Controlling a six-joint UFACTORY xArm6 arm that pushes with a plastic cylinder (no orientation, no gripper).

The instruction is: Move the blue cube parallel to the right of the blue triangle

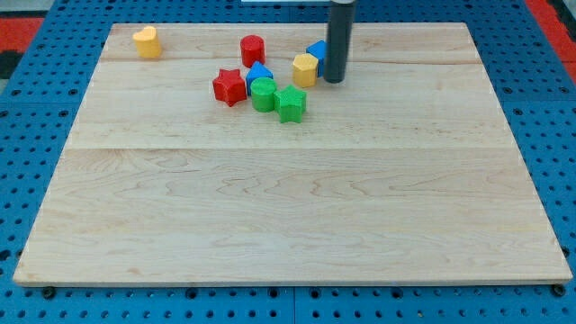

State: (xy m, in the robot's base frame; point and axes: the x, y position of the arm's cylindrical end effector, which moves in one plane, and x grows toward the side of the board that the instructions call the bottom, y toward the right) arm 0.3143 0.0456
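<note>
**Near the board's top edge: my tip crowds the blue cube**

Up top, right of centre, the blue cube (317,51) peeks out, half hidden behind the rod, with my tip (334,80) planted just right of it; no claw here, only a bare rod. Yellow hexagonal block (305,69) touches its lower left. Further left, the blue triangle (259,73) sits hemmed by red star (230,86), green cylinder (264,94), green star (291,103). Red block (252,49) above, yellow heart (148,41) far left. Wooden board (288,207) shows no writing.
</note>
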